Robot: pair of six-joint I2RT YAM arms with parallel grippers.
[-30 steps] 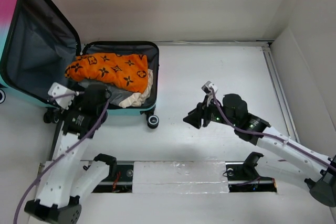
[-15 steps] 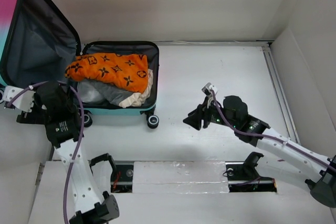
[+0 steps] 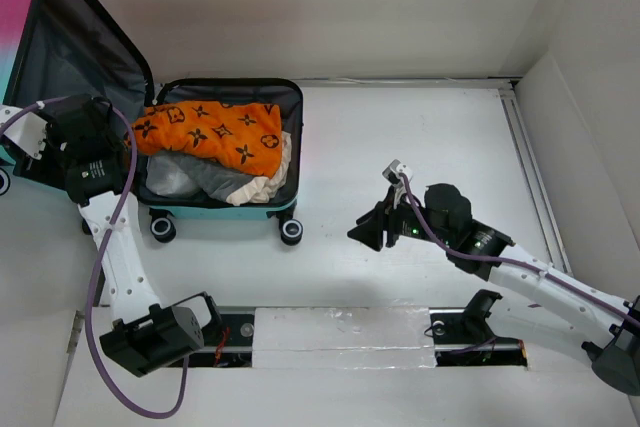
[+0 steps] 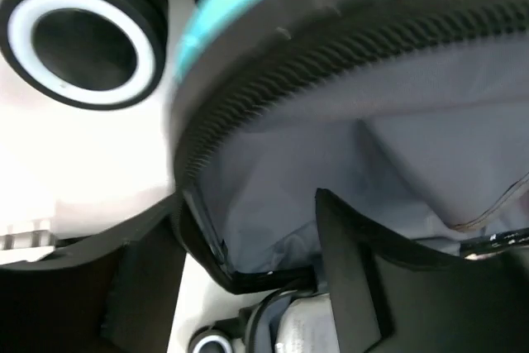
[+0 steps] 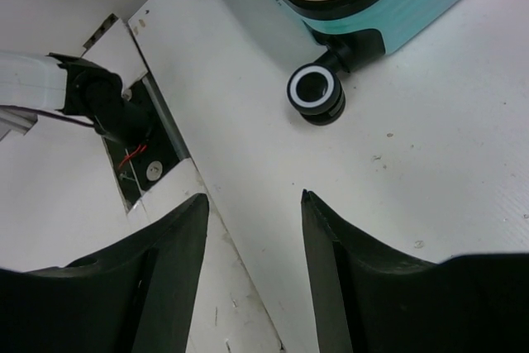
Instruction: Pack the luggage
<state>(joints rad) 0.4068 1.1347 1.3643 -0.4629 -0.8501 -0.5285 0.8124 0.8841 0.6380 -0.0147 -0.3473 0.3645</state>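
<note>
The luggage (image 3: pixel 215 209) lies open at the back left, its grey-lined lid (image 3: pixel 70 57) raised. An orange patterned cloth (image 3: pixel 210 132) lies over grey and cream clothes inside. My left gripper (image 3: pixel 70 132) is at the lid's lower left edge. In the left wrist view it (image 4: pixel 248 196) stands open, straddling the lid's black zipper rim (image 4: pixel 202 229), one finger outside and one over the lining. A luggage wheel (image 4: pixel 83 43) shows above. My right gripper (image 3: pixel 365 227) hangs open over bare table, right of the luggage; nothing sits between its fingers (image 5: pixel 253 196).
A front wheel (image 5: pixel 315 91) of the luggage sticks out toward the right gripper. A dark slot (image 3: pixel 340 332) with both arm bases runs along the near edge. White walls close in the back and right side (image 3: pixel 590 97).
My left arm has swung from the luggage's front side leftward to the lid's lower edge, and its jaws have narrowed. The right arm has hardly moved.
</note>
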